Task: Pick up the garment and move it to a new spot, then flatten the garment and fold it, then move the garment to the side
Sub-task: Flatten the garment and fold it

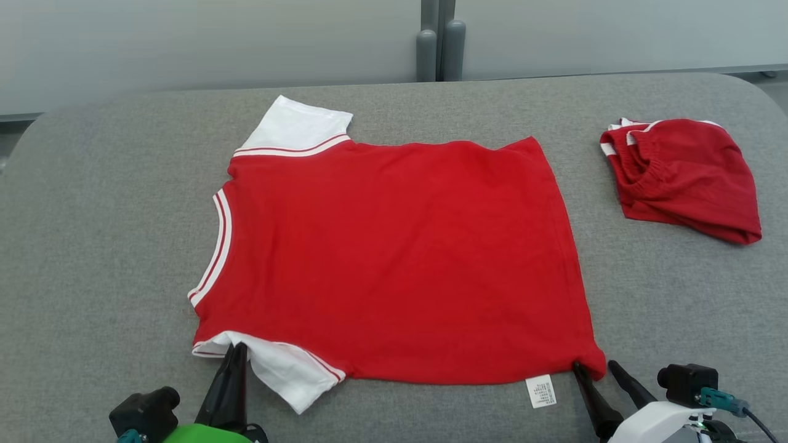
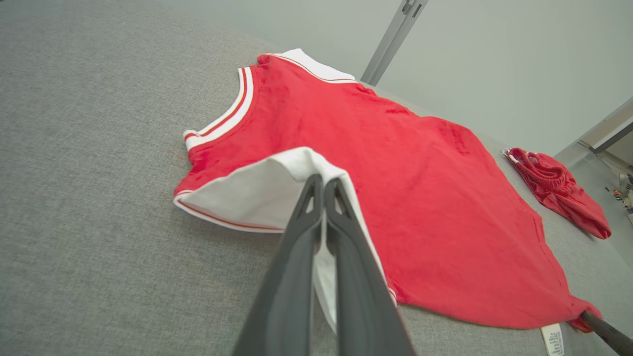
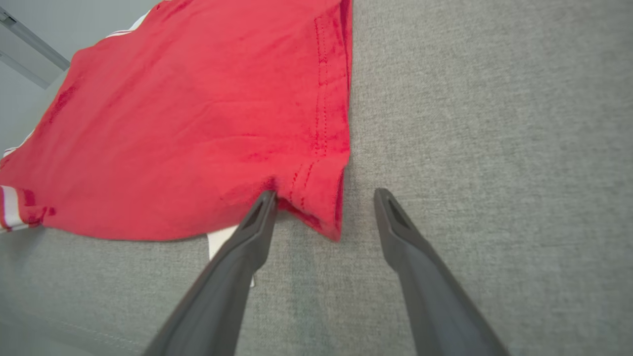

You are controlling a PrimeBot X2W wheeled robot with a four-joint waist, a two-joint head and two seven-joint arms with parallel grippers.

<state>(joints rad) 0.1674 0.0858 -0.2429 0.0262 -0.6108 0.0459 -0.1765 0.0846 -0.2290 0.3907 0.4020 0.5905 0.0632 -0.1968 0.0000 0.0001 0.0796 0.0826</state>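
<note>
The red cotton T-shirt with white sleeves and striped trim [image 1: 394, 258] lies spread flat on the grey fabric-covered surface [image 1: 92, 246]. The left gripper [image 2: 324, 180] has its two dark fingers pressed together on the near white sleeve [image 2: 257, 193], whose cloth rises folded around their tips. The right gripper [image 3: 325, 194] stands spread wide and holds nothing; the shirt's near hem corner lies between its fingers. One fingertip [image 3: 267, 198] meets the hem edge, perhaps slipping just under it, while the other rests on bare grey cloth. A white care label [image 1: 542, 391] pokes out beside that finger. A crumpled pair of red shorts [image 1: 686, 175] lies well beyond the right fingers
</note>
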